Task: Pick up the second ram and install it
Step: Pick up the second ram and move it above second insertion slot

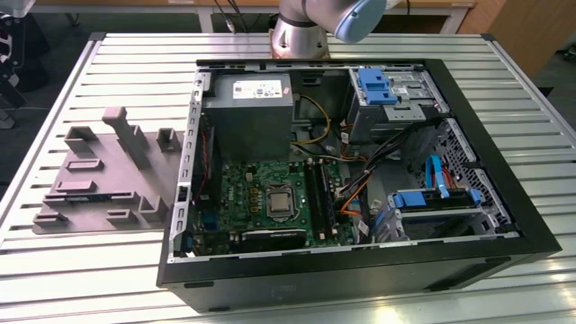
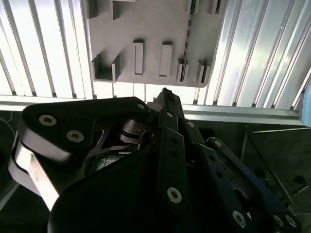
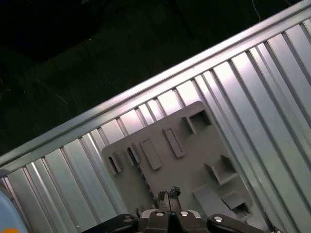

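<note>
The second ram [image 1: 101, 198] is a thin blue-green stick lying in a slot near the front of the grey tray [image 1: 99, 162], at the exterior view's left. In the second wrist view the ram [image 2: 189, 24] appears as a narrow speckled strip in the tray [image 2: 146, 39]. My gripper [image 2: 165, 93] hangs high above the tray's edge, well clear of the ram. In the first wrist view the gripper [image 3: 168, 193] has its fingertips pressed together with nothing between them, over the tray [image 3: 184, 155].
An open black computer case [image 1: 360, 270] lies on the slatted metal table [image 1: 135, 74], right of the tray. Inside are the green motherboard [image 1: 247, 189], cables and blue drive brackets [image 1: 432, 199]. The arm's base [image 1: 306, 30] stands behind the case. The table's edge [image 2: 243, 114] borders dark floor.
</note>
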You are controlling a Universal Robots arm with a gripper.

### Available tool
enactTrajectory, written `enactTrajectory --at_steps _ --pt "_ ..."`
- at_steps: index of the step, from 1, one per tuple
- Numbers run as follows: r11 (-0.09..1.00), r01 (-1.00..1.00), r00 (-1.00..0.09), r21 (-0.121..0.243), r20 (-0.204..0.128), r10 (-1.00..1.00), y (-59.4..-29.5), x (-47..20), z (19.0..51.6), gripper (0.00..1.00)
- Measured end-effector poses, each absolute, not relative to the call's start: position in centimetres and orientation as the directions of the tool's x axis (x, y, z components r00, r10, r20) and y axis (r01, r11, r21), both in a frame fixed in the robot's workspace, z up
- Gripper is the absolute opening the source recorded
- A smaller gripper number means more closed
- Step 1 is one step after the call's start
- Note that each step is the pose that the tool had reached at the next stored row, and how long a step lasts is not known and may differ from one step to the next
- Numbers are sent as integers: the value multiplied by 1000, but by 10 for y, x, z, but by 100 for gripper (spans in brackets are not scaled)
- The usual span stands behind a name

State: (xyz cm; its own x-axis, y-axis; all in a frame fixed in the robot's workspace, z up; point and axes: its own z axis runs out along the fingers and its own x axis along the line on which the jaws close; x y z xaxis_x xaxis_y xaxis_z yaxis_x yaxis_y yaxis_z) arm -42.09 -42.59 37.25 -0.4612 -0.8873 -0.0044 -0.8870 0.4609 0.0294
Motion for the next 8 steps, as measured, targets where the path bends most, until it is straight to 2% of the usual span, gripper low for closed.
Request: enactTrajectory --at_steps 8 --pt "362 -932 -362 29 -4 -932 -426 -421 371 11"
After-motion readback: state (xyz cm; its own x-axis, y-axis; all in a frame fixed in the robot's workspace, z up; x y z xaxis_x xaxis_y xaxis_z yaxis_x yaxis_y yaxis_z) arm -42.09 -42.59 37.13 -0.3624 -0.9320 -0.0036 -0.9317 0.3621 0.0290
